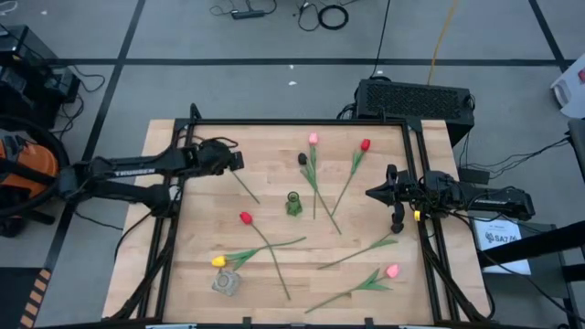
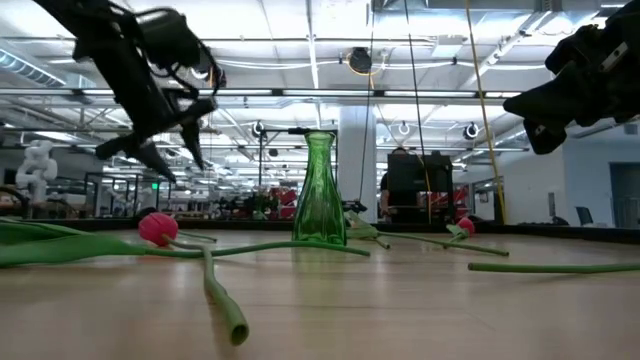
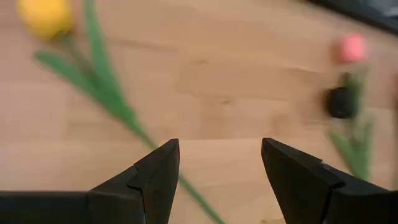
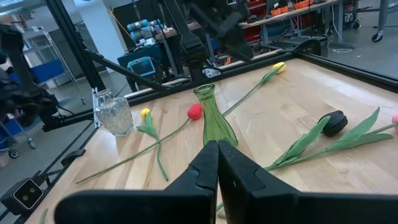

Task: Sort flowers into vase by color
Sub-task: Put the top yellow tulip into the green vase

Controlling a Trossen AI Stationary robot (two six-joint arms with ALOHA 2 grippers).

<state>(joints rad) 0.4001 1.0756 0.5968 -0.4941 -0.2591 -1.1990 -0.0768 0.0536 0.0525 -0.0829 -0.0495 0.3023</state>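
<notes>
Left gripper [image 1: 239, 161]: fingers spread, over a yellow tulip's stem [image 1: 245, 188], near the tabletop's [image 1: 274, 137] far-left corner.
Right gripper [image 1: 371, 193]: fingers pressed together, by the right edge.
Flowers [image 1: 315, 169]: scattered flat around the green vase [image 1: 293, 204] at centre.

Red [image 1: 245, 217], yellow [image 1: 218, 261], pink [image 1: 392, 270] and black [image 1: 303, 159] tulips are lying around a green glass vase [image 1: 293, 204] on pale wood.

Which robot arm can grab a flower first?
Probably the left. The left gripper is open, and the yellow tulip has its stem lying right below the gap. The right gripper is shut, holding nothing.
</notes>
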